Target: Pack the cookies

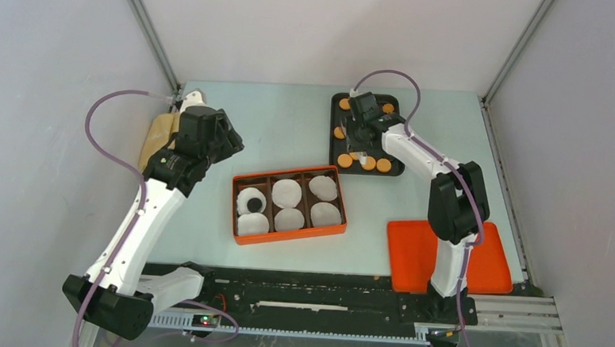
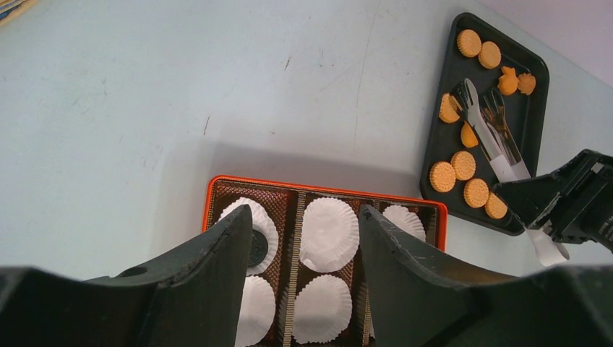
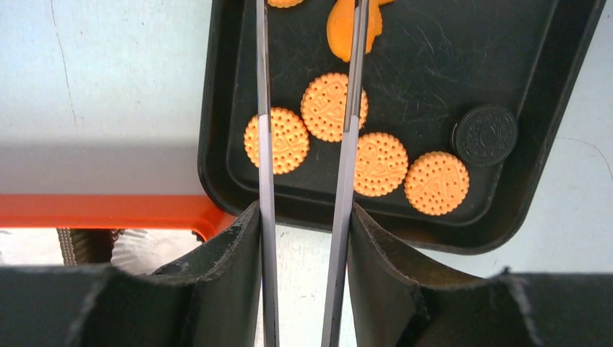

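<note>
Several round orange cookies (image 1: 368, 163) lie on a black tray (image 1: 336, 103) at the back. My right gripper (image 1: 360, 132) is over it, shut on metal tongs (image 3: 263, 108). The tongs' arms stand apart, and a round orange cookie (image 3: 329, 106) lies on the tray between them. A black cookie (image 3: 485, 135) sits at the tray's right. The orange box (image 1: 288, 172) holds white liner cups, and one has a black cookie (image 1: 250, 205) in it. My left gripper (image 2: 305, 210) is open and empty above the box (image 2: 318, 191).
An orange lid (image 1: 411, 254) lies at the front right beside the right arm's base. A tan bag (image 1: 157, 138) lies at the left edge behind the left arm. The tongs (image 2: 484, 123) and tray (image 2: 531, 65) also show in the left wrist view.
</note>
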Robot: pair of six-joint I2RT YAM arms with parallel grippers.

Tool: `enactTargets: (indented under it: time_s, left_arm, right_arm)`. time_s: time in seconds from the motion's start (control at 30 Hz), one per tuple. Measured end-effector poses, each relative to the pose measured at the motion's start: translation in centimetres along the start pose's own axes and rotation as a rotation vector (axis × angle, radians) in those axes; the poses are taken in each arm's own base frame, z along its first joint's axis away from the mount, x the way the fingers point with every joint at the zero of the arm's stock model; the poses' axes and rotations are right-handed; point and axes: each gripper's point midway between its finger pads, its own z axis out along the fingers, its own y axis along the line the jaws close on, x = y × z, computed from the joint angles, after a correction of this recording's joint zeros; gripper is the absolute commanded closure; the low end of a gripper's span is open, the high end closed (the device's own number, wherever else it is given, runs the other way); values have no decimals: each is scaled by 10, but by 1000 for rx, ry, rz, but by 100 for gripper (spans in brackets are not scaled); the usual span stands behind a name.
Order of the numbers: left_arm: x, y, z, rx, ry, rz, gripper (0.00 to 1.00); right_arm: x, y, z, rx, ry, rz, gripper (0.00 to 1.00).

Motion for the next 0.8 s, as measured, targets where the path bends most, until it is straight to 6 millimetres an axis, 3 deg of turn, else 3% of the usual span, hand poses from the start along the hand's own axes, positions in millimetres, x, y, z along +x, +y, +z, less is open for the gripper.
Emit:
enactTargets:
  time_s: [0.27,0.6,0.8]
  left_arm:
    - [4,1,6,-11,16,14,39]
    - [6,1,8,-15,24,24,39]
    - [5,1,8,-15,23,24,39]
  right_arm:
    - [-2,-9,9,24,11,13,51]
    - [1,-47,18,66,31,85,51]
    - [-7,-48,16,48,31,105,51]
